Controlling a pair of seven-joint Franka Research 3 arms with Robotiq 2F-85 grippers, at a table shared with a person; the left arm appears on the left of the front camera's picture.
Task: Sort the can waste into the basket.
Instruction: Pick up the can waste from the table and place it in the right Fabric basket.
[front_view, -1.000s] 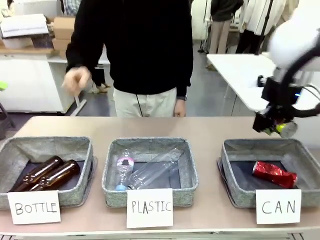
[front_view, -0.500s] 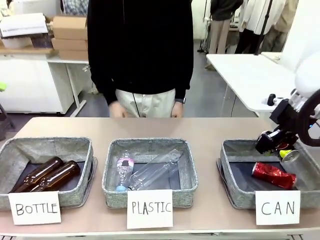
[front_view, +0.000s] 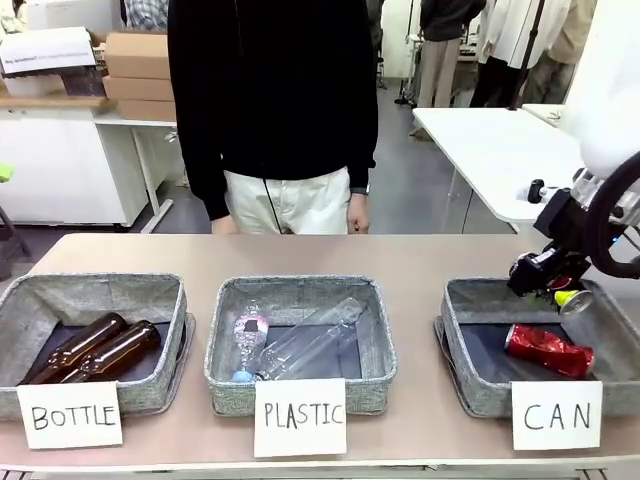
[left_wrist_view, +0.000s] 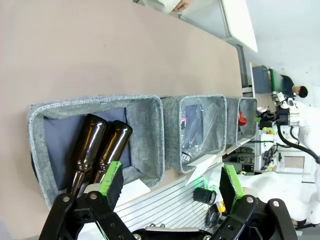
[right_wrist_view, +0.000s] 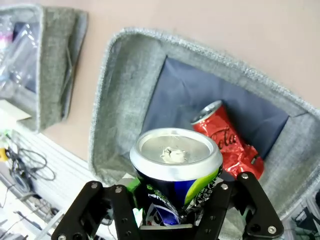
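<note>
Beige desk (front_view: 410, 255) carries three grey fabric baskets in a row, with a person (front_view: 275, 110) standing at the far side, hands low at the desk edge.

Left: the basket carded "BOTTLE" (front_view: 95, 335) holds two brown glass bottles (front_view: 90, 348). The left tool (left_wrist_view: 170, 187) hangs above this end in the left wrist view, jaws wide, nothing between them.

Middle: the basket carded "PLASTIC" (front_view: 300, 345) holds clear plastic bottles (front_view: 300, 345).

Right: the basket (front_view: 465, 340) behind the "CAN" card (front_view: 556, 413) holds the red can (front_view: 548, 349), lying on its side on the dark lining. The right tool (front_view: 553, 283) is clamped on the silver can (right_wrist_view: 176, 170), which it holds above the basket's far right part.

Key relation: in the right wrist view the silver can's long axis runs along the fingers, lid end pointing down into the basket, with the red can just beyond it and bare lining alongside. Judgement: the silver can sits over the opening, so release should drop it inside; some risk it lands on the red can.
</note>
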